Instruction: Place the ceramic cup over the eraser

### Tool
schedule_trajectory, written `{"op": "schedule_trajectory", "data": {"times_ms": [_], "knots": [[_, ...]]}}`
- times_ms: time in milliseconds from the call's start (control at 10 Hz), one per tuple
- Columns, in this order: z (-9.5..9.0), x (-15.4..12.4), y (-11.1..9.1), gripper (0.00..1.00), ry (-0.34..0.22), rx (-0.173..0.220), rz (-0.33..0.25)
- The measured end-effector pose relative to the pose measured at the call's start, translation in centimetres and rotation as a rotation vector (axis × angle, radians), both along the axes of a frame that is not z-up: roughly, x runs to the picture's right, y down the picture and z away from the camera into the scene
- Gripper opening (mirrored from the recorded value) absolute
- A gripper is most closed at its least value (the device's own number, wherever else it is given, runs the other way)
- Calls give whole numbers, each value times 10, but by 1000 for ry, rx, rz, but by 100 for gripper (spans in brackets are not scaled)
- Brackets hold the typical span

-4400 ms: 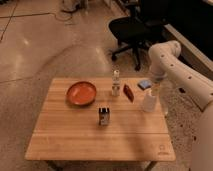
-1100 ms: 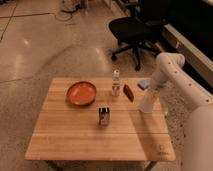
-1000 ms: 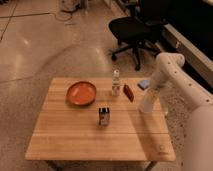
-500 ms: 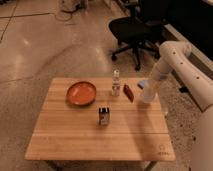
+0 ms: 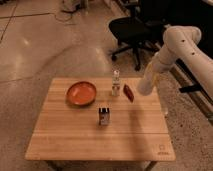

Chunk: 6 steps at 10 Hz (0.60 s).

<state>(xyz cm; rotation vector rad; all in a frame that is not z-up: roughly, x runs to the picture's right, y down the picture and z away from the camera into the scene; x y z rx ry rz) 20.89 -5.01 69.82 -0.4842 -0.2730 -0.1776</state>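
Note:
The white ceramic cup point(image 5: 144, 87) hangs at the end of my arm, lifted off the wooden table point(image 5: 100, 140) above its right side. My gripper point(image 5: 147, 80) is shut on the cup from above. The eraser point(image 5: 104, 116), a small upright block with a black top and a whitish lower part, stands near the table's middle, to the left of the cup and nearer the front edge. The cup is well apart from the eraser.
An orange bowl point(image 5: 81, 93) sits at the back left. A slim pale bottle point(image 5: 116, 83) and a dark red flat piece point(image 5: 129, 92) are at the back middle, close to the cup. A black office chair point(image 5: 131, 30) stands behind the table.
The cup stood on the table by the light blue pad. My gripper has closed on it, lifted it and moved it slightly left. The pad no longer shows.

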Motion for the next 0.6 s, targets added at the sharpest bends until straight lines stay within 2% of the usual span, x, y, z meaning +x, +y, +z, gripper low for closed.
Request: {"op": "schedule_trajectory", "data": {"times_ms": [300, 600], "knots": [[-40, -40, 27, 0, -110, -26, -93], [-66, -74, 56, 0, -225, -45, -189]]}}
